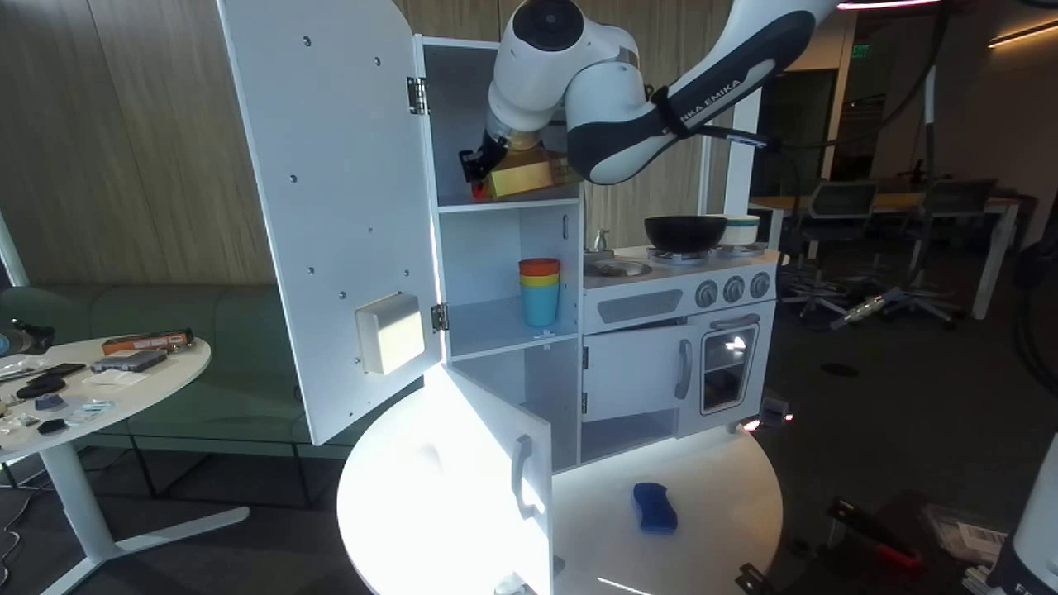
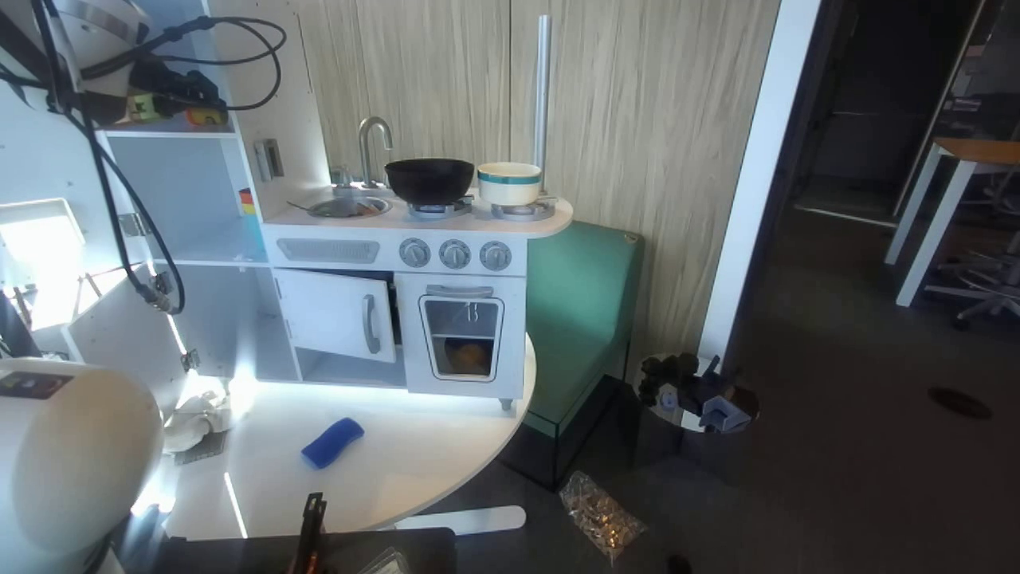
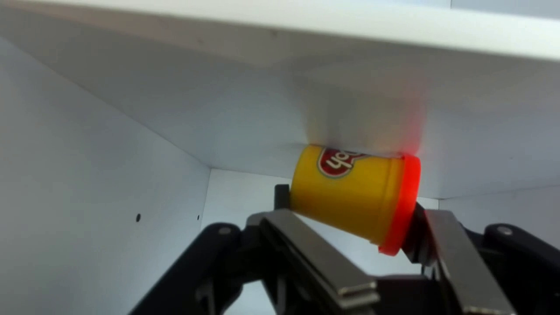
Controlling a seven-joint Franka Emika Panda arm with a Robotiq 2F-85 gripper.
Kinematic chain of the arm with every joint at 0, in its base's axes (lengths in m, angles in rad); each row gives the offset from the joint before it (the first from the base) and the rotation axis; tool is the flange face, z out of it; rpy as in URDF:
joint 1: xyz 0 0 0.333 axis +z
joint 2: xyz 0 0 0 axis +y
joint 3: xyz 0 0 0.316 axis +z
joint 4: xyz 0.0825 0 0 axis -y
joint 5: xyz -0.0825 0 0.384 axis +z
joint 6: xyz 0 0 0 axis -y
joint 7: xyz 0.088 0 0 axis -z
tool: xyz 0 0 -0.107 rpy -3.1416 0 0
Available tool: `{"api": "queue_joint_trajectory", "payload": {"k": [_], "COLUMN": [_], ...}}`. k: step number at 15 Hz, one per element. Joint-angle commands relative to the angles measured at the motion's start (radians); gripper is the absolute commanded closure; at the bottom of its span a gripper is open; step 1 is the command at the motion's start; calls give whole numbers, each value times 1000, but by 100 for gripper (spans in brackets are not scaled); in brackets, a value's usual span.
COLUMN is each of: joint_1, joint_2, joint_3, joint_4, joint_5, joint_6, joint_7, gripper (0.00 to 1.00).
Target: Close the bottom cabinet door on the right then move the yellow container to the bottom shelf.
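Note:
The yellow container (image 3: 341, 192) lies on its side between my gripper's fingers (image 3: 350, 214) in the wrist view, its red lid against the right finger and its base against the left. My gripper is shut on it. It touches or nearly touches the higher board (image 3: 218, 100), which shows at the top of the wrist view. The container also shows in an exterior view (image 2: 205, 117). The middle shelf (image 1: 488, 326) is below, holding stacked cups. The bottom cabinet door beside the oven (image 1: 632, 376) is slightly ajar. The bottom door under the tall section (image 1: 496, 463) stands wide open.
The tall upper door (image 1: 331, 207) is open, with a white box (image 1: 390, 332) on its inside. Stacked cups (image 1: 540, 302) stand at the shelf's right side. A black pan (image 1: 684, 234) and a white pot (image 2: 510, 187) are on the stove. A blue sponge (image 1: 655, 507) lies on the table.

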Motion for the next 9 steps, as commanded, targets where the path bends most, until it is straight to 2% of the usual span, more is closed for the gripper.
{"api": "queue_joint_trajectory", "payload": {"k": [1, 5, 6, 9], "joint_1": [3, 5, 46, 66], "joint_2": [-43, -135, -161, -260], "joint_3": [9, 16, -25, -35], "joint_4": [-13, -66, -82, -156], "joint_5": [40, 90, 119, 237], "joint_6": [5, -5, -16, -44], "joint_7": [-18, -89, -126, -272], "gripper": [68, 68, 68, 68]}}
